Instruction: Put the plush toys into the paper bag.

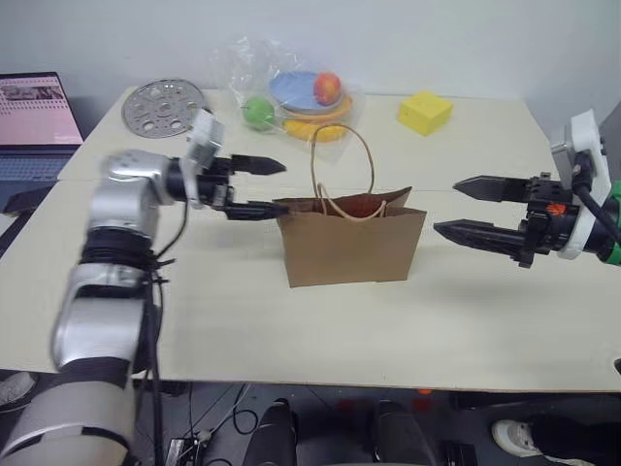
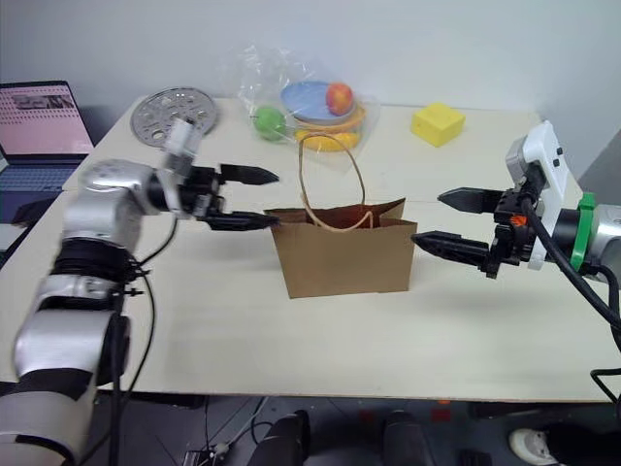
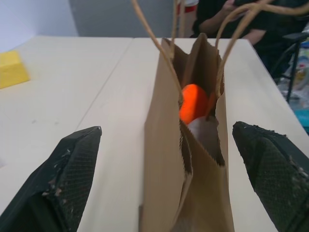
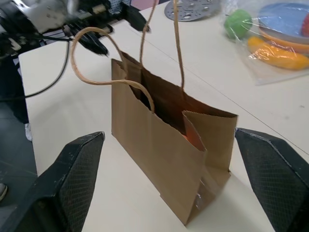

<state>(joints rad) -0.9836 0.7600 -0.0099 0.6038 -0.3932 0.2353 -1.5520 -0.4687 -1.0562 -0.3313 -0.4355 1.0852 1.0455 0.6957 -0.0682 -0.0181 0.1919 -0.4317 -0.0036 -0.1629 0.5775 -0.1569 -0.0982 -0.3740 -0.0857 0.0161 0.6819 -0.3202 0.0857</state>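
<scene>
The brown paper bag (image 1: pixel 349 248) stands upright at the middle of the table, its cord handles looped above it. Inside it lie the plush toys: the left wrist view looks into the bag's mouth and shows the orange one (image 3: pixel 194 102) with a white one (image 3: pixel 203 134) just in front of it. An orange patch (image 4: pixel 192 137) also shows inside the bag in the right wrist view. My left gripper (image 1: pixel 282 186) is open at the bag's left end, at rim height, with nothing in it. My right gripper (image 1: pixel 446 208) is open and empty, a short way off the bag's right end.
At the back of the table lie a clear plastic bag of fruit (image 1: pixel 296 97), a yellow sponge block (image 1: pixel 424 112) and a perforated metal disc (image 1: pixel 163 105). A laptop (image 1: pixel 34 121) sits off the table's left. A person (image 3: pixel 231 14) is beyond the table's right end.
</scene>
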